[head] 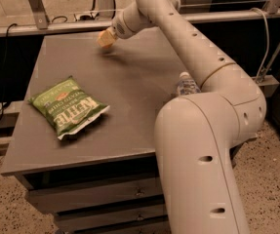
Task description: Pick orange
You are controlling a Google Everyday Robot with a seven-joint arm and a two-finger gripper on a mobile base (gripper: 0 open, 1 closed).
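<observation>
My gripper (pixel 105 38), far end of table (pixel 144 87).
Open or closed: I cannot tell. Bag (pixel 69 106) lies front-left, well apart; bottle (pixel 186 84) at right edge.

White "KETTLE" lettering across the green chip bag (pixel 69 106), smaller print unreadable, jaws over far edge of the table (pixel 144 82)

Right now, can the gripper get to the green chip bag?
Probably yes. The gripper is at the far edge of the table; the green chip bag lies flat near the front, with only bare tabletop between them. The bottle stands by the arm, clear of that path.
</observation>
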